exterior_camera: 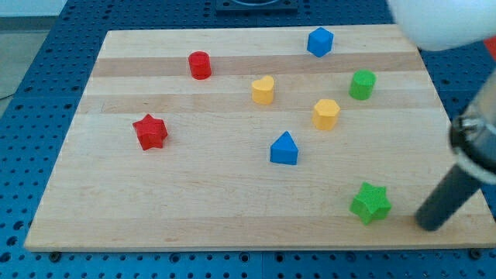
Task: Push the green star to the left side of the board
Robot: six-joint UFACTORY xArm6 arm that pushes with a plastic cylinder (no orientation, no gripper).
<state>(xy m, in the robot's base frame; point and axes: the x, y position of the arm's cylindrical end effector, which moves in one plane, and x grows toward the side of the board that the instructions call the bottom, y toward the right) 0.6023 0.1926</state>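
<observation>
The green star (370, 203) lies near the board's bottom right part, close to the bottom edge. My tip (428, 225) rests on the board to the star's right and slightly below it, with a clear gap between them. The dark rod rises from the tip toward the view's upper right.
On the wooden board (194, 209) are a red star (150, 132) at the left, a red cylinder (200, 65), a yellow heart (263, 90), a yellow block (326, 114), a blue triangular block (284, 149), a blue block (319, 42) and a green cylinder (361, 84).
</observation>
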